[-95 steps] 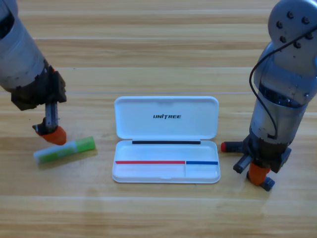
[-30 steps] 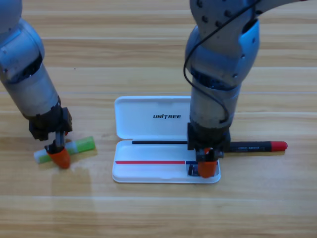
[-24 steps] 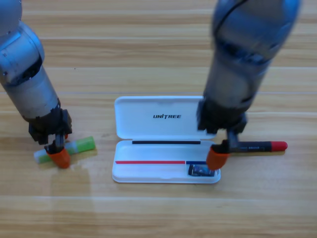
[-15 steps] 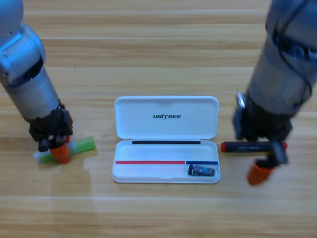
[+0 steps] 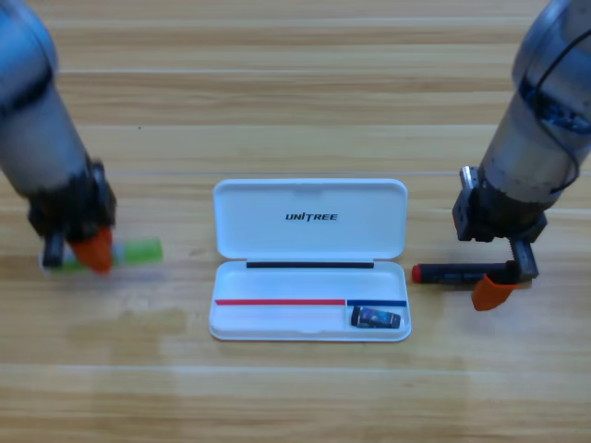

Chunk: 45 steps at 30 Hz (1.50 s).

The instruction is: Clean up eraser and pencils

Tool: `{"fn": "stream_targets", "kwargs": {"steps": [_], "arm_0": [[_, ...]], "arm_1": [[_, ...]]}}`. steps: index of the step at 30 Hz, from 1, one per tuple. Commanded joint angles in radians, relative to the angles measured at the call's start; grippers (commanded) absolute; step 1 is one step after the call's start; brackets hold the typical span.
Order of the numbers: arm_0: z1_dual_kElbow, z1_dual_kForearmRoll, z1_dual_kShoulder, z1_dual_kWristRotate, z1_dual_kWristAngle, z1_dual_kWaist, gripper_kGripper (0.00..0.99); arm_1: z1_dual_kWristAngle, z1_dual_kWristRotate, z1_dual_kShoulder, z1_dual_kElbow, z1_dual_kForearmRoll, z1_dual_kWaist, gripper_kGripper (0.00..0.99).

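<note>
The eraser (image 5: 376, 317), a small dark block, lies in the right-hand compartment of the open white case (image 5: 277, 323). The black pencil (image 5: 451, 274) lies on the table just right of the case, its red tip pointing at the case. My right gripper (image 5: 506, 277) is over the pencil's right end, open, with one orange jaw on the near side; that end is hidden. At the left, my left gripper (image 5: 90, 251) is shut on the green and white pencil (image 5: 138, 251), which sticks out on both sides of it.
The case's lid (image 5: 309, 217) lies flat behind its tray, marked UNITREE. Both grey arms stand tall at the picture's left and right sides. Wooden table (image 5: 295, 397) runs along the front.
The right gripper let go of the eraser in the case, swung right and rose over the black pencil's right end. The left gripper closed on the green pencil and lifted it off the table.
</note>
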Motion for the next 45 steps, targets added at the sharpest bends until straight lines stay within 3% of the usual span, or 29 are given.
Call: {"fn": "stream_targets", "kwargs": {"steps": [1,8,14,17,22,26,36,45], "arm_0": [[-0.130,0.134,-0.122,-0.021,0.005,-0.053,0.000],[-0.220,0.186,-0.092,-0.061,-0.035,-0.166,0.000],[-0.262,0.194,0.001,-0.064,-0.115,-0.215,0.000],[-0.309,0.220,0.056,-0.072,-0.149,-0.231,0.000],[-0.446,0.329,0.185,-0.073,-0.208,-0.246,0.000],[-0.504,0.360,0.248,-0.073,-0.222,-0.255,0.000],[-0.535,0.367,0.335,-0.065,-0.230,-0.258,0.000],[-0.578,0.367,0.385,-0.075,-0.219,-0.281,0.000]], "arm_1": [[-0.008,-0.036,0.134,-0.040,-0.020,-0.067,0.983],[-0.046,-0.060,0.211,-0.082,-0.020,-0.081,0.925],[-0.071,-0.080,0.230,-0.078,-0.017,-0.090,0.816],[-0.072,-0.095,0.229,-0.073,0.002,-0.090,0.807],[-0.042,-0.140,0.227,-0.070,0.049,-0.090,0.437],[-0.014,-0.157,0.229,-0.070,0.054,-0.090,0.000],[0.012,-0.158,0.198,-0.066,0.066,-0.089,0.000],[0.017,-0.083,0.074,-0.072,0.135,-0.072,0.000]]}}
